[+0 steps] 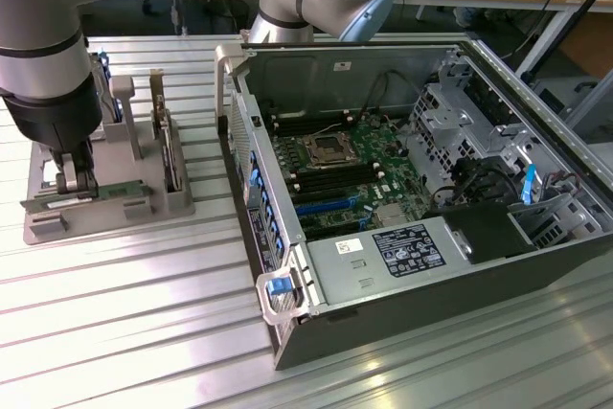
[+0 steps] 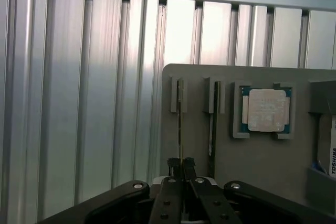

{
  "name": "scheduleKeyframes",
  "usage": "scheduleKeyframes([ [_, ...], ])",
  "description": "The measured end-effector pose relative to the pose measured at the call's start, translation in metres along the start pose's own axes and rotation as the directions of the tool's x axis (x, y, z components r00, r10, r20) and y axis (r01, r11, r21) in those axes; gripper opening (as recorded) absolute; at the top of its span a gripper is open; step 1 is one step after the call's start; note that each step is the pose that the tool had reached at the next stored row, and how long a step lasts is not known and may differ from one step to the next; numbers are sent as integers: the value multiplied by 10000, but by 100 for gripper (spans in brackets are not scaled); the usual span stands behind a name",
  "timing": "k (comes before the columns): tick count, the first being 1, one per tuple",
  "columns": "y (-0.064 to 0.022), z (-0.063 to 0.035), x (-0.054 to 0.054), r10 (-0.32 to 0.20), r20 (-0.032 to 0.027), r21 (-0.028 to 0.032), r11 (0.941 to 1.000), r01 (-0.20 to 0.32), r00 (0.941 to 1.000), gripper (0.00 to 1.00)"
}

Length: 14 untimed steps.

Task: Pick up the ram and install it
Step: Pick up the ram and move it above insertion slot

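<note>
One step in, by the look of it: lifting the ram by its thin top edge up out of its slot, the fingers pressed together against it from both sides. Holding it from above, upright on edge just above the slot nearest the holder's edge, beside a second stick, in a straight upward pull. Working well apart from the open case, near the flat-lying CPU.

Green ram in a grey tray; bench silver, ribbed; case dark with a blue latch; green motherboard.
</note>
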State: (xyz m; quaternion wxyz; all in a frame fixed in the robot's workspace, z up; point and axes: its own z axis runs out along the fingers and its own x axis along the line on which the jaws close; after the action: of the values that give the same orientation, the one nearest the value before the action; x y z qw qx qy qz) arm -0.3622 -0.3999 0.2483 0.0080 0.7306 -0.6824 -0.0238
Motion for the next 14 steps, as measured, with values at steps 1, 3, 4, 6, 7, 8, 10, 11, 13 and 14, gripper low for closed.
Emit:
scheduleKeyframes([
  [1,1,-22,0,0,0,1,10000,0,10000,12],
  [3,3,-57,-1,0,0,1,10000,0,10000,12],
  [4,3,-74,-2,0,1,0,10000,0,10000,12],
  [6,5,-99,-2,0,0,0,10000,0,10000,12],
  [7,5,-106,-3,0,1,0,10000,0,10000,12],
  [8,5,-112,-3,0,0,0,10000,0,10000,12],
  [10,6,-123,-3,0,0,0,10000,0,10000,12],
  [11,6,-142,-3,0,0,0,10000,0,10000,12],
  [13,7,-154,-4,0,0,0,10000,0,10000,12],
  [14,7,-162,-4,0,0,1,10000,0,10000,12],
])
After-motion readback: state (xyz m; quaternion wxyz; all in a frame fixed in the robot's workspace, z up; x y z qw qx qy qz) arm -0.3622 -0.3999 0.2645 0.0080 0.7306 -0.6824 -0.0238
